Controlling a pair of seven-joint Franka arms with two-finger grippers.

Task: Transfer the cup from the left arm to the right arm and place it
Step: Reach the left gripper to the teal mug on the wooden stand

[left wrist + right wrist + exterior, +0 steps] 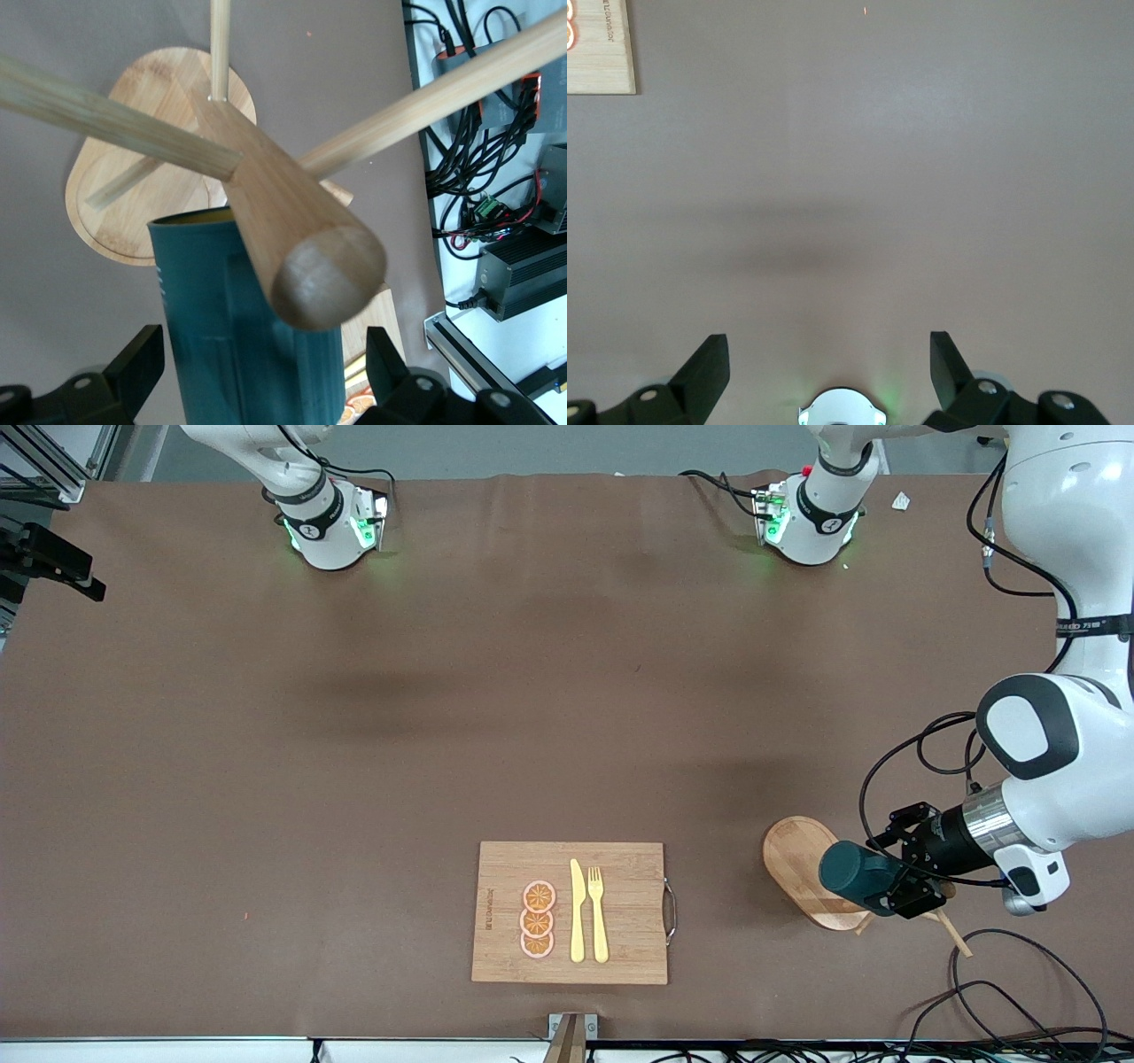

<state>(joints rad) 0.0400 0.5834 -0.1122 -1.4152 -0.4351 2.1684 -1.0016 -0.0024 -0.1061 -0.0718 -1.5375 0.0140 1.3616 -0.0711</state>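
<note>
Cup, mustard-yellow inside, sits between the left pincer's wide-spread fingers; right pincer gapes, holding nothing.

My left arm reached down at its own end of the table, wrist turned mostly down, and my left gripper stood with its fingers spread wide on either side of the cup — not pressing it. My right gripper waited — fingers parted wide, pointing down over the table.
</note>
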